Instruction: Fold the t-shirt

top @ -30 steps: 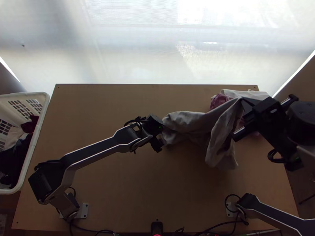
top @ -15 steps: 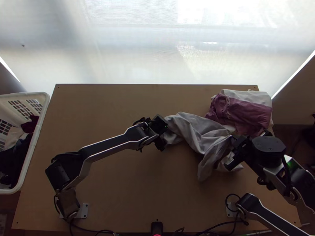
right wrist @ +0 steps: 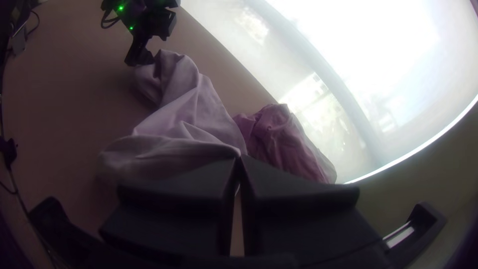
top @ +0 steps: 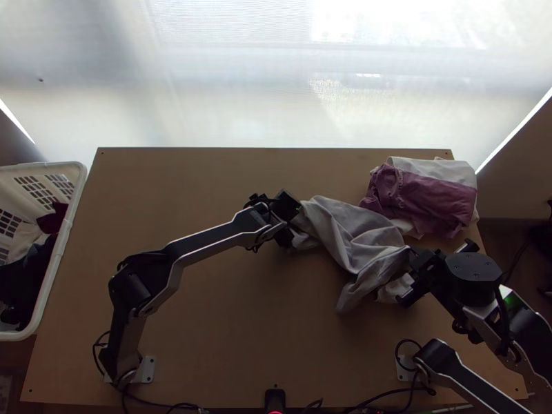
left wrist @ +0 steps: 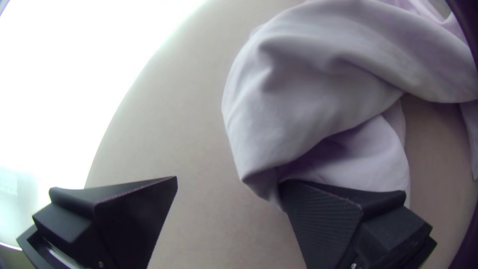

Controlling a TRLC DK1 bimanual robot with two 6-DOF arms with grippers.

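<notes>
The light grey t-shirt (top: 352, 234) lies bunched and twisted right of the table's middle. My left gripper (top: 293, 238) is at its left end in the top view. In the left wrist view my left gripper (left wrist: 226, 182) stands open, one finger against the t-shirt (left wrist: 318, 89) and bare table between the fingers. My right gripper (top: 408, 276) is at the cloth's right end. The right wrist view has my right gripper (right wrist: 239, 159) closed at the tips on an edge of the t-shirt (right wrist: 184, 119).
A folded pink and white cloth pile (top: 431, 196) lies at the table's far right corner, close to the t-shirt. A white basket (top: 76, 207) with dark and light clothes stands off the table's left side. Cables run along the near edge.
My right gripper has come down the picture toward the near side, drawing the t-shirt's right end off the pink pile and lower. My left gripper has lowered toward the table and shifted slightly up the picture.
</notes>
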